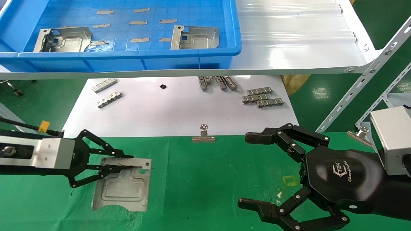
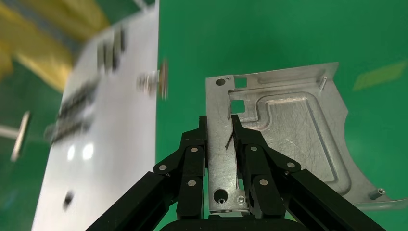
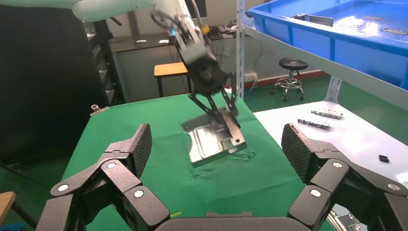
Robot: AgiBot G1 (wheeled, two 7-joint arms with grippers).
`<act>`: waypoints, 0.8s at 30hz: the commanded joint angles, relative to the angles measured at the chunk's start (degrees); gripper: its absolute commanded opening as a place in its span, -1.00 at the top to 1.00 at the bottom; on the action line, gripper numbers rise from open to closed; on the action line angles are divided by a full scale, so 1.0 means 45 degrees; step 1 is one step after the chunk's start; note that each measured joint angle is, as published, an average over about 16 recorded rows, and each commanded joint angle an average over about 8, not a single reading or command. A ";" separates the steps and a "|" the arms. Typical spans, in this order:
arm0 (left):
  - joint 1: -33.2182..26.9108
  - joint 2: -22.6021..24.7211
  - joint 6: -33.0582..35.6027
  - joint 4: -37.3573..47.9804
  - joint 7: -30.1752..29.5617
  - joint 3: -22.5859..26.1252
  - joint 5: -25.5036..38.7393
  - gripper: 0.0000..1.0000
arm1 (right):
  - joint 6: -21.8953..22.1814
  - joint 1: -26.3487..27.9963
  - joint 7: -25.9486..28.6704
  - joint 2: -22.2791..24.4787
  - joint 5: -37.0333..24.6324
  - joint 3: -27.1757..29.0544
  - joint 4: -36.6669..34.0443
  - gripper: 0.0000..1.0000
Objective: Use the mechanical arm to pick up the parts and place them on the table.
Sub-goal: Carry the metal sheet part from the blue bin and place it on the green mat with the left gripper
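Note:
A silver stamped plate (image 1: 123, 187) is held over the green cloth table (image 1: 208, 179) at the front left. My left gripper (image 1: 128, 163) is shut on the plate's folded edge; the left wrist view shows both fingers pressed against that strip (image 2: 220, 122), with the plate's embossed face (image 2: 293, 130) beyond. In the right wrist view the plate (image 3: 209, 139) is tilted, its gripped edge raised and its low edge clear above the cloth. My right gripper (image 1: 244, 170) is wide open and empty over the cloth at the front right. Two more plates (image 1: 64, 39) (image 1: 196, 37) lie in the blue bin (image 1: 128, 57).
The bin stands on a glossy white shelf (image 1: 289, 48) above the table's back. A white sheet (image 1: 179, 109) carries small toothed strips (image 1: 261, 98). Binder clips (image 1: 203, 134) (image 1: 361, 133) sit at the cloth's edge. A yellow square outline (image 1: 290, 180) is near my right gripper.

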 commanded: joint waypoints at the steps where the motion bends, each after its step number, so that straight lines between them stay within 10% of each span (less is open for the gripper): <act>1: 0.0232 0.0083 -0.0291 0.0672 0.1096 0.0219 0.0436 1.00 | 0.0000 0.0000 0.0000 0.0000 0.0000 0.0000 0.0000 -1.00; 8: 0.0714 0.0379 -0.0797 0.1756 0.2101 0.0276 0.0609 0.93 | 0.0000 0.0000 0.0000 0.0000 0.0000 0.0000 0.0000 -1.00; 16: 0.0806 0.0597 -0.0743 0.2325 0.2284 0.0528 0.0963 -0.93 | 0.0000 0.0000 0.0000 0.0000 0.0001 -0.0001 0.0000 -1.00; 24: 0.0878 0.0737 -0.1069 0.2665 0.2562 0.0530 0.1041 -1.00 | 0.0000 0.0000 -0.0001 0.0000 0.0001 -0.0001 0.0000 -1.00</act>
